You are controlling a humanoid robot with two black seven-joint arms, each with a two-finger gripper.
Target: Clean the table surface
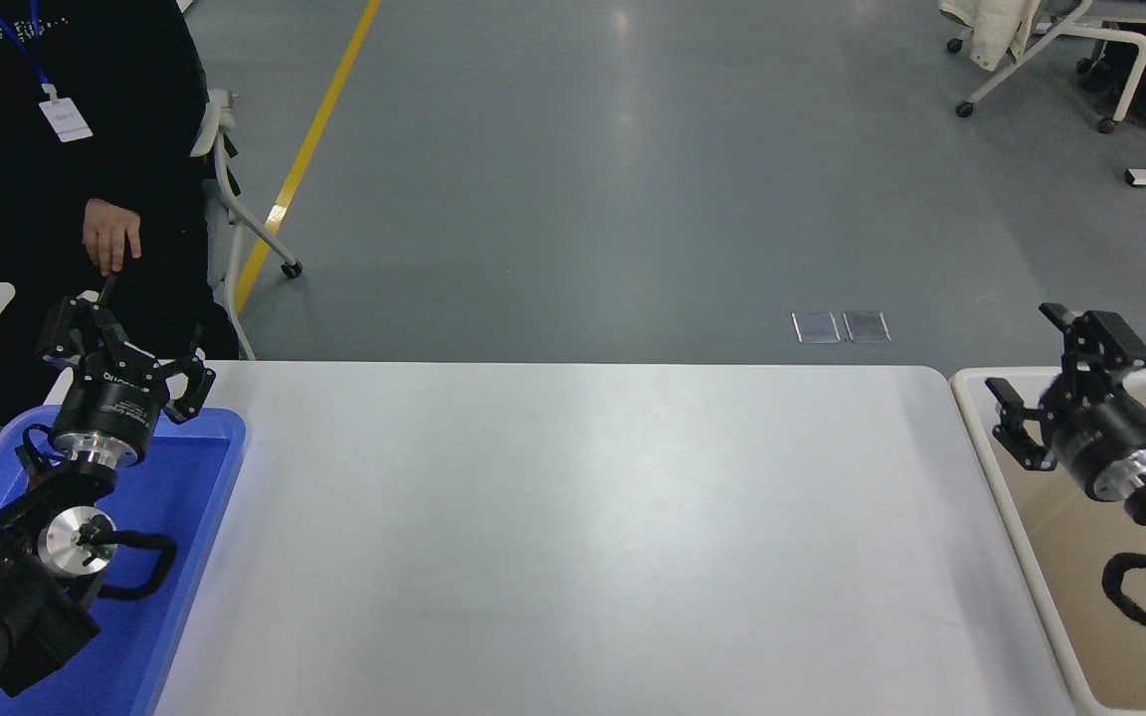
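- Fingers [1016,413] on the right gripper [1055,373] are spread wide, nothing between them, hanging over the far end of the bin [976,438].
- White table [583,527] lies to the left of those fingers, just past the bin's rim; no contact with it.
- Right arm comes in from the right edge, its wrist above the bin's inside, fingers pointing up and away from the camera.
- Over on the other side, the left gripper [125,343] sits at the far end of the blue tray [205,497], fingers splayed apart and holding nothing.
- Left arm runs back across the tray to the lower left corner.
- Table stretches between tray and bin, filling the middle of the view, plain white all the way across.
- Tray lies on the table's left end; the bin stands just beside its right end.
- At the far left a person [56,149] in black sits behind the tray, one hand [110,234] hanging down just beyond the left gripper.
- Grey floor past the far edge, with a yellow line [309,149] and a chair [1041,40] at the top right.
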